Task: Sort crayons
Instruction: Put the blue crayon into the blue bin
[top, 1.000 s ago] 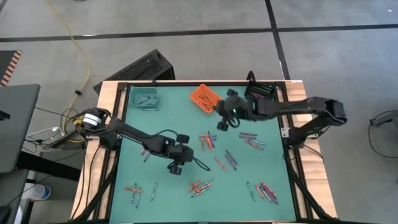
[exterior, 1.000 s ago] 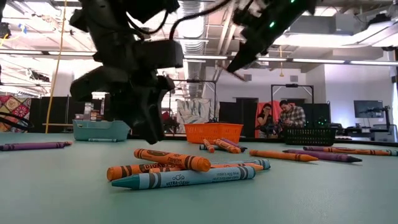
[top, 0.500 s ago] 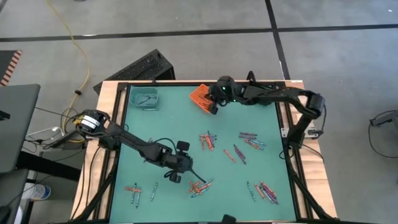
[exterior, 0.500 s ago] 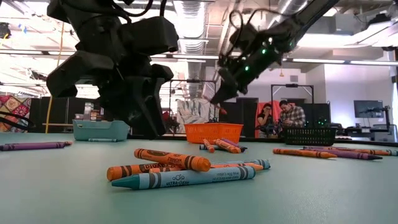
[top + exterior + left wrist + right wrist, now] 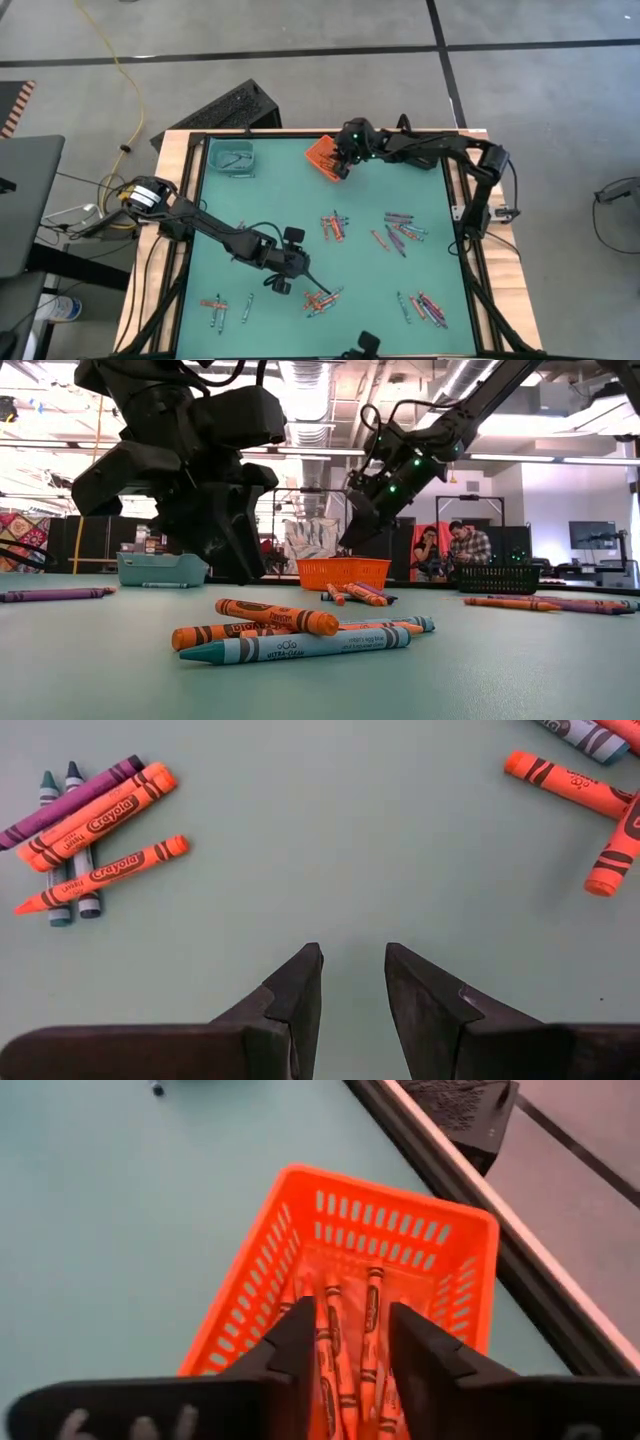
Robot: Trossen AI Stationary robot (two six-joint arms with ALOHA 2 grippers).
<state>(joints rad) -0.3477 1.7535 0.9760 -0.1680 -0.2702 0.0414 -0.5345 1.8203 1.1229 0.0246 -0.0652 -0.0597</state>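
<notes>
Right wrist: gripper [image 5: 345, 1342] open over orange bin [image 5: 452, 1255]

Dozens of thin paper-wrapped crayons [image 5: 335, 226] in orange, blue-grey and purple lay flat in loose clusters across the green desk [image 5: 280, 180], with groups near its middle, along its right side and at its two near corners. In the low view, an orange crayon [image 5: 277, 617] rested tilted atop another orange one, with a blue-grey crayon [image 5: 295, 647] touching them in front. Several more orange crayons [image 5: 345, 1342] lay lengthwise side by side inside the orange basket [image 5: 262, 1305] at the desk's far edge.
</notes>
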